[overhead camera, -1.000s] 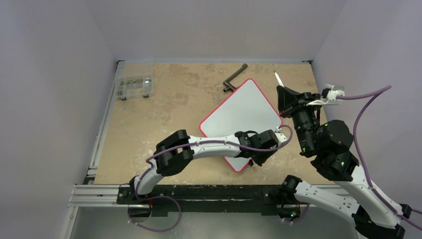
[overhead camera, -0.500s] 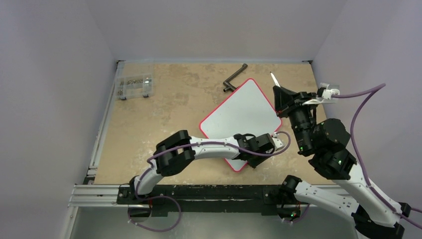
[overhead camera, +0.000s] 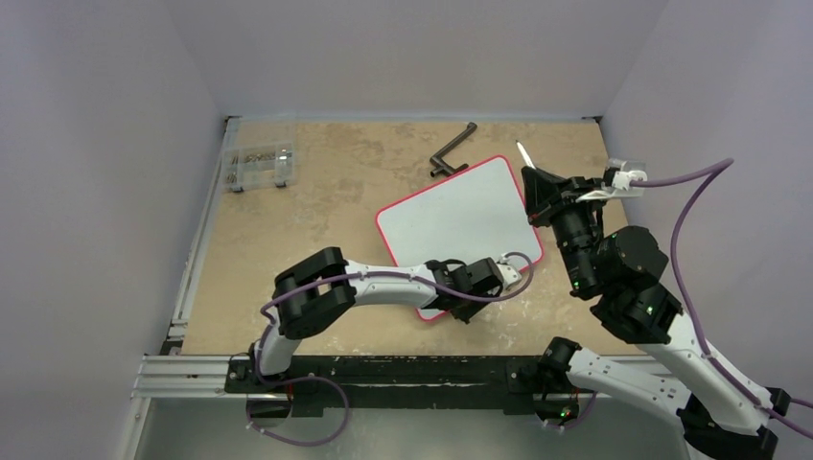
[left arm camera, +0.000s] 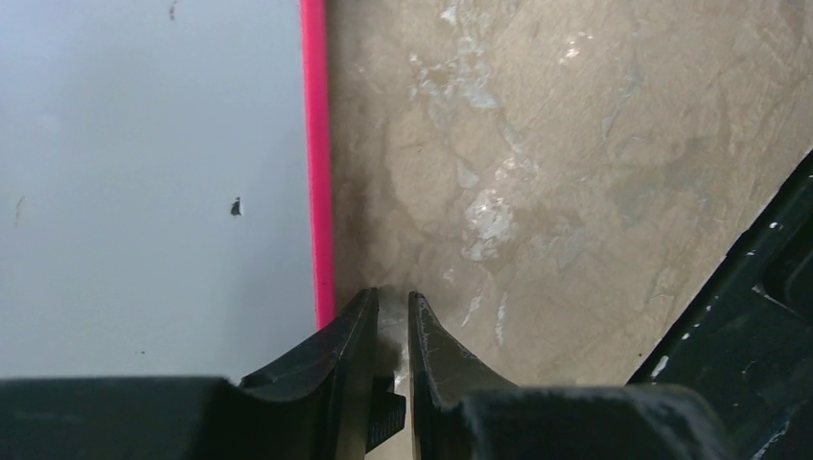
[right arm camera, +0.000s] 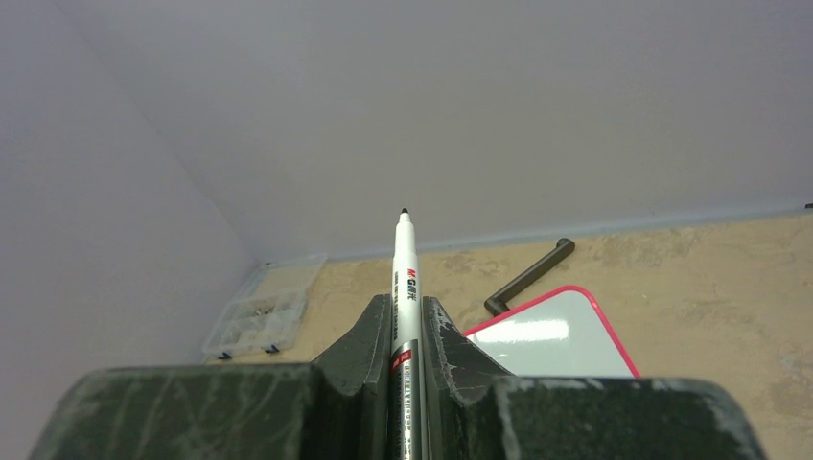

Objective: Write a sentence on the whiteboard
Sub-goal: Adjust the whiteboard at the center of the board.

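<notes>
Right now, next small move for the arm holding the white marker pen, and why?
Probably pitch the right gripper down so the white black-tipped marker faces the red-rimmed whiteboard: its tip points at the back wall and the board is blank.

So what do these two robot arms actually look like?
The left arm and right arm match: white tube-like links between chunky black joints, bolted to a black rail. A thin purple cable loops along each. Small green lights glow on the right one. The left tool and right tool are black, each with two tapered, scuffed fingers.
</notes>
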Available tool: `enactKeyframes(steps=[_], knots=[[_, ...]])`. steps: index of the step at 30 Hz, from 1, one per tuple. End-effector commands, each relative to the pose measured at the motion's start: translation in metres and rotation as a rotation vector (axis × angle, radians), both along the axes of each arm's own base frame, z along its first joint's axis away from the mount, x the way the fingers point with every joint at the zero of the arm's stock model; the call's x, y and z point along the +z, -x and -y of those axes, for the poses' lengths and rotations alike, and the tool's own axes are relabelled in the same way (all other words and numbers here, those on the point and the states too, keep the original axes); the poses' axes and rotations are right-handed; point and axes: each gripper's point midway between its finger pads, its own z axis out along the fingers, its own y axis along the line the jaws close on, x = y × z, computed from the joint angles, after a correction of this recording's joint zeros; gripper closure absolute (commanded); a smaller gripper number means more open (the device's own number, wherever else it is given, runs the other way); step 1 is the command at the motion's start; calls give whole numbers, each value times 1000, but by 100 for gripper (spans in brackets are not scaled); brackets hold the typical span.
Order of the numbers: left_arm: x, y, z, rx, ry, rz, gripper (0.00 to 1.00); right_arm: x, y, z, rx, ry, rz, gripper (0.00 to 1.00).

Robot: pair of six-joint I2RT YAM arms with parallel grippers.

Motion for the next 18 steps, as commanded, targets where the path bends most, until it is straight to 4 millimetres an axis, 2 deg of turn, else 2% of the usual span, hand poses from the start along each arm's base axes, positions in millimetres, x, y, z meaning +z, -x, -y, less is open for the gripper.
enactKeyframes(steps=[1, 12, 15, 18], knots=[[-6, -18, -36, 79, -53, 16, 83, 4, -2, -6, 16, -13, 16, 100], [-21, -4, -69, 144, -68, -22, 85, -5, -4, -10, 19, -1, 1, 100], [-3, 0, -67, 141, -28, -23, 83, -7, -5, -7, 5, 6, 0, 100], [32, -1, -62, 135, 35, -7, 76, -9, -7, -6, -12, 39, 4, 100]])
